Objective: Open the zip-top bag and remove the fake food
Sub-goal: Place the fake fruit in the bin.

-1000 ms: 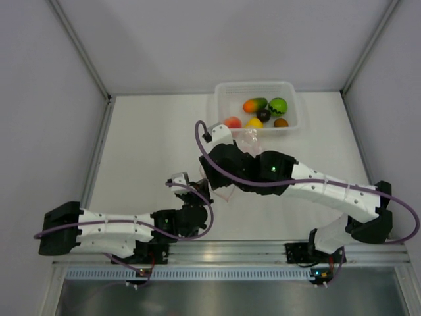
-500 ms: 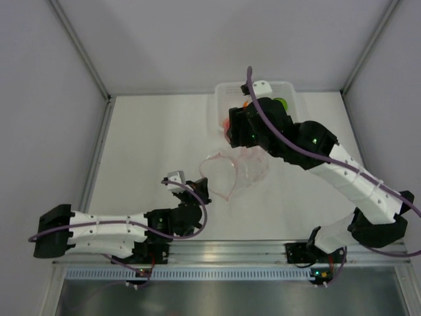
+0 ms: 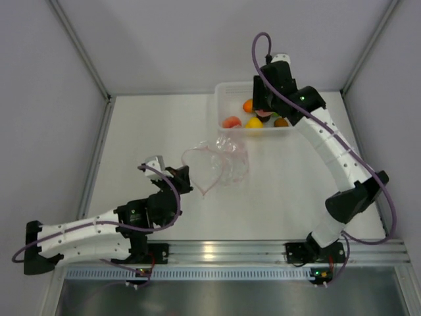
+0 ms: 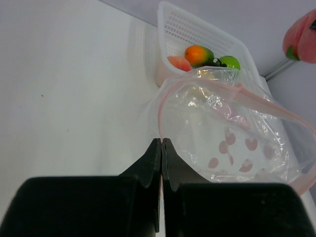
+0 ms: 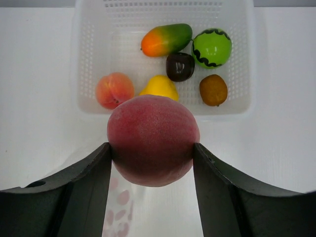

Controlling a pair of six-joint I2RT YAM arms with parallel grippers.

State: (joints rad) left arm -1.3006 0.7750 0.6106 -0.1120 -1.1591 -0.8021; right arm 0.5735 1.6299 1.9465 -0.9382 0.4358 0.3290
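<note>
Sitting between right gripper [image 5: 153, 157] jaws, pink-red fruit [image 5: 153, 136]

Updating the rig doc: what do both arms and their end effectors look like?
Left arm and right arm: white link shells, black joint housings, a purple cable looped along each. Left end effector and right end effector: two black tapered fingers.

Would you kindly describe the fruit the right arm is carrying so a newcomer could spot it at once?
Find the white perforated tray at the far edge of the table; the right tool hangs near it. The pink-red fruit is clamped between its fingers, the only fruit not lying in the tray.
</note>
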